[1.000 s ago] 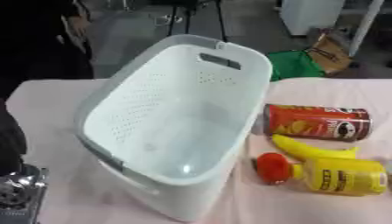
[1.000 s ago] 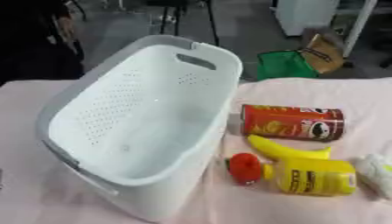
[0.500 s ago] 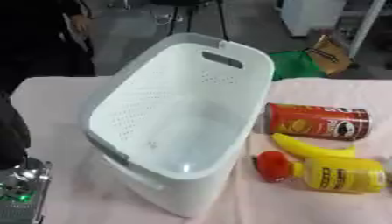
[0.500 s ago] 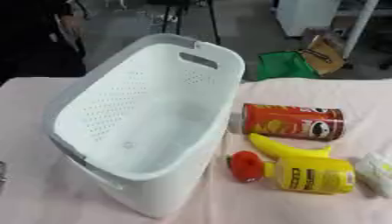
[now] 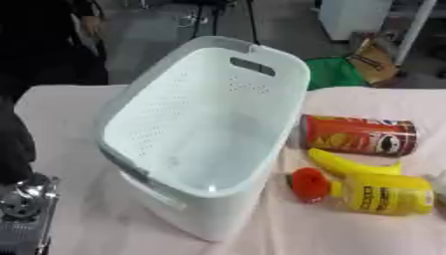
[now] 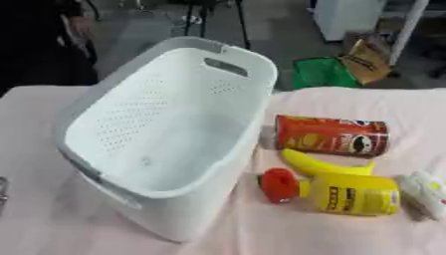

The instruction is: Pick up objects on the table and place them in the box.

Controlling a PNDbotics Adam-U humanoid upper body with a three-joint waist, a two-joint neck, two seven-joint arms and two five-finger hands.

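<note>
Basket (image 5: 131,99) empty; can (image 6: 331,135), banana (image 6: 318,167), bottle (image 6: 348,194) beside, possibly touching.

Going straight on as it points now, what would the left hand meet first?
Unclear: the left hand barely shows, lower left. Straight up the view, probably a dark shape, left of the basket.

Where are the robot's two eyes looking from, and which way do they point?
Left eye view: sits in the robot's head, looking down at the white basket on the pink table; a silver and black part of its left arm shows in the lower left corner.
Right eye view: sits just beside it, facing the same way; almost none of the robot's body shows, but a pale object appears at the right edge.
Both share the basket, red chips can, banana and yellow bottle with its red cap.
</note>
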